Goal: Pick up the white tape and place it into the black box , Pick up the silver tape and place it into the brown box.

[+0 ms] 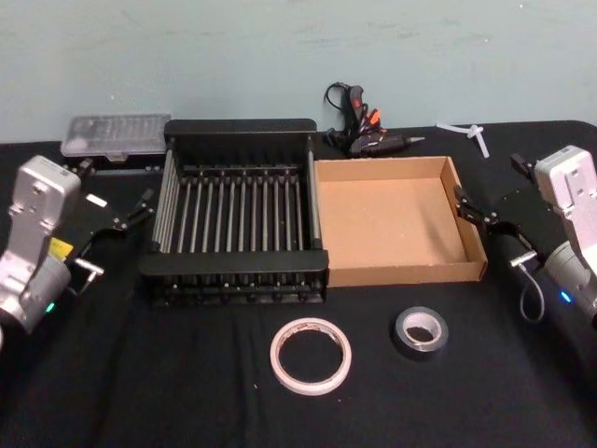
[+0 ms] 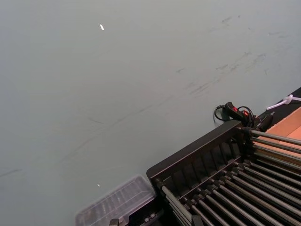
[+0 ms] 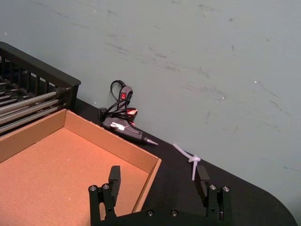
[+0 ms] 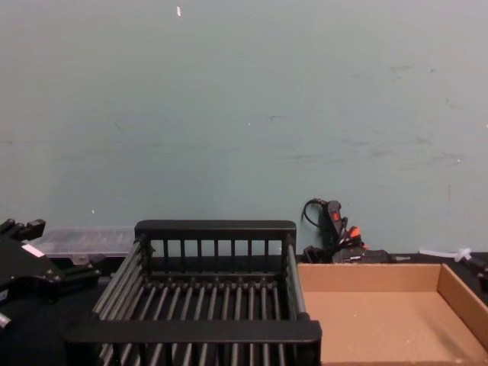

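- My right gripper (image 1: 485, 217) hangs with its fingers spread and nothing between them, just beside the right wall of the brown box (image 1: 390, 271). From my right wrist the two black fingers (image 3: 114, 179) stand well apart, one over the tray's corner and one over the black cloth.
- I judge that spot suits the silver tape's trip: the arm is on the tray's side, so a short sweep would carry a roll over the low wall.
- My left gripper (image 1: 117, 227) sits left of the black box (image 1: 238, 126), raised off the table and holding nothing. Its fingers seem parted in the head view, though I can't read them cleanly.
- From there the left wrist looks across the crate's slatted bottom (image 2: 244, 188) and barred back wall, so that arm is set for the crate.
- Both boxes sit side by side, touching, open tops up and nothing inside: neither placement is done.
- The white tape (image 1: 311, 356) lies flat on the table in front of the crate's right corner, well apart from both grippers. Lying flat, its rim is what a pinch from above could take.
- The silver tape (image 1: 421, 329) lies flat to its right, in front of the tray, nearer my right arm.
- Behind the boxes lie a glue gun (image 1: 366, 138), a clear plastic case (image 1: 116, 134) and a white cable tie (image 1: 471, 133), none of them in the path.
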Robot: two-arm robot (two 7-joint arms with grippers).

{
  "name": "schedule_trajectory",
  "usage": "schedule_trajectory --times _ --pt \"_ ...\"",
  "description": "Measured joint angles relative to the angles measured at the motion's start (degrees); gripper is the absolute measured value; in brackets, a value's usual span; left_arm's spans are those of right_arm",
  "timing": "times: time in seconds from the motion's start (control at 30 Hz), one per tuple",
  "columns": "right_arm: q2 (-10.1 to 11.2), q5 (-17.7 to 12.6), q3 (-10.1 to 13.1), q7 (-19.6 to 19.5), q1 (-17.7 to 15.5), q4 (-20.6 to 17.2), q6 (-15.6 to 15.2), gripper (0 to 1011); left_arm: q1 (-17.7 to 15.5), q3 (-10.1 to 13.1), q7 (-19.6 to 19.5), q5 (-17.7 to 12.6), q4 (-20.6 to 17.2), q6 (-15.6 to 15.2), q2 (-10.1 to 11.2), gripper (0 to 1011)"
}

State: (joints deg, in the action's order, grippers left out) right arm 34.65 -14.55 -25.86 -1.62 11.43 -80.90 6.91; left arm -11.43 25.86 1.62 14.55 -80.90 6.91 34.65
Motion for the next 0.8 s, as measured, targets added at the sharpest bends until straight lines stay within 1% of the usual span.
schedule_trajectory --times 0.8 --pt "0.0 0.0 0.0 0.0 0.0 0.0 0.0 1003 0.0 0.0 0.0 0.0 0.0 0.0 0.0 1001"
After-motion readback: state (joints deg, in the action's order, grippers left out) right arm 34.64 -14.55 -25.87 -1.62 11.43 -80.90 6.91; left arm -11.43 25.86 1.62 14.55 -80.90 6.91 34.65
